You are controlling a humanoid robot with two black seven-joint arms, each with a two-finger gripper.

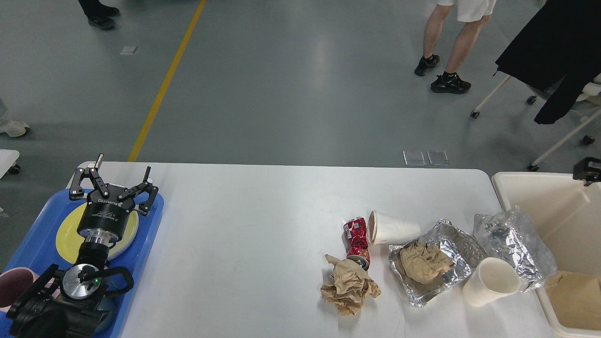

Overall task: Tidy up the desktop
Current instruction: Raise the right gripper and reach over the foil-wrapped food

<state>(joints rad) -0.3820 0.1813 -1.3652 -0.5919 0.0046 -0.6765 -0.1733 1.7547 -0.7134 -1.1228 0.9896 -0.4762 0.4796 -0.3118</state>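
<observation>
Our left gripper [114, 177] hovers over the far end of one blue tray [149, 234], its fingers [90, 171] spread wide and holding nothing. Just beneath and behind the fingers lies one yellow plate [65, 237] on the tray, and nearer us, at the tray's near left corner, one dark pink cup [10, 286] shows in part.

To the right of the fingers stretches the white table [244, 211], smooth and plain with rounded corners, bare across its middle. Well to the right of the fingers sits the litter: one crumpled brown paper wad [348, 286] touching one crushed red can [358, 237]; two white paper cups, one [393, 228] lying on its side just beside the can, the other [490, 281] standing near the table's near edge; one foil tray [450, 277] with a second brown paper wad [424, 262] inside it; and one loose sheet of crumpled foil [512, 241].

Beyond the table's right end stands one cream bin [554, 211] with brown paper [576, 299] in it. At the bin's far right rim a small dark part of our right gripper [587, 170] shows; we cannot tell how its fingers stand.

The room has a grey floor [281, 84] with one yellow line [164, 84]. One person's legs [446, 42] stand at the far right, beside a wheeled rack with a black garment [549, 51].
</observation>
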